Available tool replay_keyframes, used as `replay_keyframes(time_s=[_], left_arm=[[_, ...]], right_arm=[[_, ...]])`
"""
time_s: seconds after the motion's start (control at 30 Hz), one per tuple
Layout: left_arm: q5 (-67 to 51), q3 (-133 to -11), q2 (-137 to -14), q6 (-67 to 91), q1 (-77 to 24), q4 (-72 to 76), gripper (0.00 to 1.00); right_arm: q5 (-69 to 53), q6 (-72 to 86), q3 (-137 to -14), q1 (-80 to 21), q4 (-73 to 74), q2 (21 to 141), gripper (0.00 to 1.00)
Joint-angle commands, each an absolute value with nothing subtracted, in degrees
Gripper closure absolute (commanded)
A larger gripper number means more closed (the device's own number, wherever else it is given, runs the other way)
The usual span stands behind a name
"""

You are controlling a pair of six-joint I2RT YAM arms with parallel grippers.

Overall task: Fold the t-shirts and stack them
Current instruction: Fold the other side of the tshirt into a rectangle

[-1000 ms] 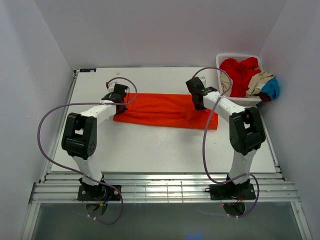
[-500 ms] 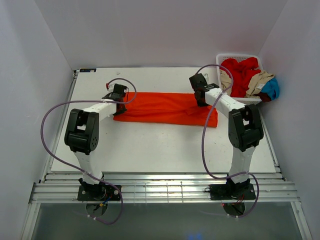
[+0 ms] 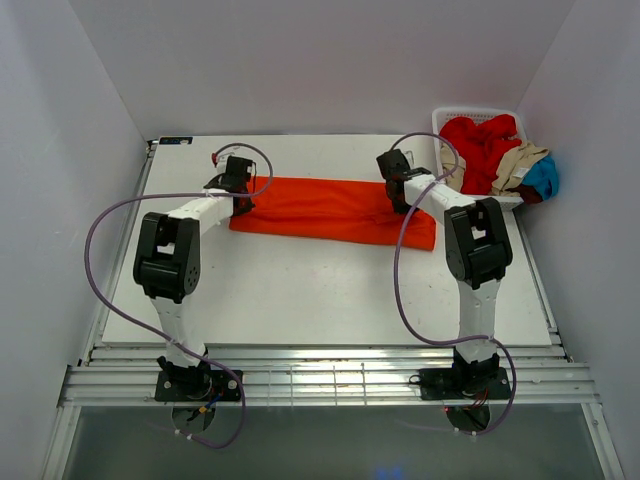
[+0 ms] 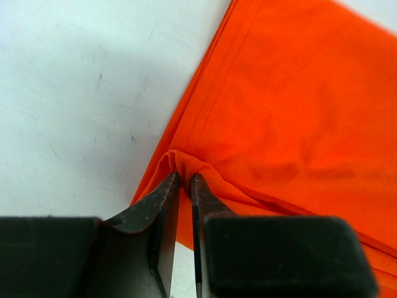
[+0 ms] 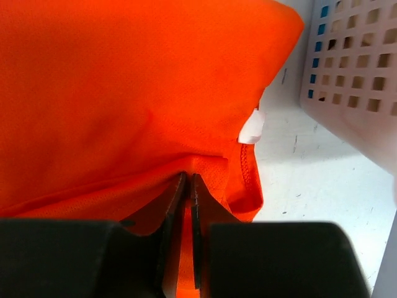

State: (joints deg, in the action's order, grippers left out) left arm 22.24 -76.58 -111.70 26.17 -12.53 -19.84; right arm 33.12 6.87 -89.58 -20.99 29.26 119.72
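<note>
The bright orange t-shirt lies folded into a long band across the white table. My left gripper is shut on its left edge; the left wrist view shows the jaws pinching a fold of orange cloth. My right gripper is shut on the shirt near its right end; the right wrist view shows the jaws pinching orange cloth beside a white label. Red, tan and blue shirts lie heaped in the basket.
The white lattice-sided basket stands at the back right corner, close to my right gripper; its wall shows in the right wrist view. White walls enclose the table on three sides. Purple cables loop from both arms.
Both grippers have moved toward the far side of the table, carrying the shirt with them. The orange band now lies a little farther back and narrower.
</note>
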Motion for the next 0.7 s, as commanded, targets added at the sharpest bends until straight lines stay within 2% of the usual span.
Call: replay_keyframes(time_s=[0.0, 0.07, 0.1, 0.13, 0.2, 0.3, 0.47, 0.53, 0.63, 0.67], left_arm=[[25.9, -80.3, -105.8, 25.5, -12.1, -16.5, 0.74], [26.8, -81.2, -103.7, 25.1, -12.0, -15.5, 0.72], [27.6, -81.7, -103.0, 24.9, -12.0, -15.1, 0.72], [27.9, -82.8, -102.4, 24.7, -12.0, -14.9, 0.71], [28.0, -83.6, -100.6, 24.8, -12.0, -14.6, 0.70], [27.1, -81.7, -98.0, 26.6, -12.1, -13.2, 0.67], [24.8, -74.9, -94.6, 27.4, -13.2, -8.0, 0.31], [24.3, -74.6, -95.4, 27.4, -13.4, -8.2, 0.31], [20.8, -73.1, -96.0, 28.9, -14.8, -7.4, 0.48], [19.2, -72.0, -96.2, 29.0, -16.8, -6.9, 0.58]], right_arm=[[36.8, 5.2, -93.7, -20.2, 24.4, 117.9, 0.78], [37.6, 4.1, -95.0, -20.0, 24.2, 116.8, 0.69], [38.5, 3.7, -96.1, -20.0, 24.1, 116.3, 0.57], [39.0, 3.3, -96.4, -20.0, 24.3, 115.6, 0.54], [40.2, 3.1, -96.0, -20.0, 24.6, 113.0, 0.49], [39.2, 3.1, -92.5, -20.0, 23.1, 107.5, 0.48], [35.9, 4.5, -82.1, -20.7, 20.1, 99.1, 0.44], [33.9, 5.0, -78.9, -21.0, 19.6, 97.1, 0.44], [26.2, 6.3, -76.5, -21.1, 18.6, 95.5, 0.52], [23.7, 6.6, -74.9, -21.2, 18.1, 95.1, 0.69]])
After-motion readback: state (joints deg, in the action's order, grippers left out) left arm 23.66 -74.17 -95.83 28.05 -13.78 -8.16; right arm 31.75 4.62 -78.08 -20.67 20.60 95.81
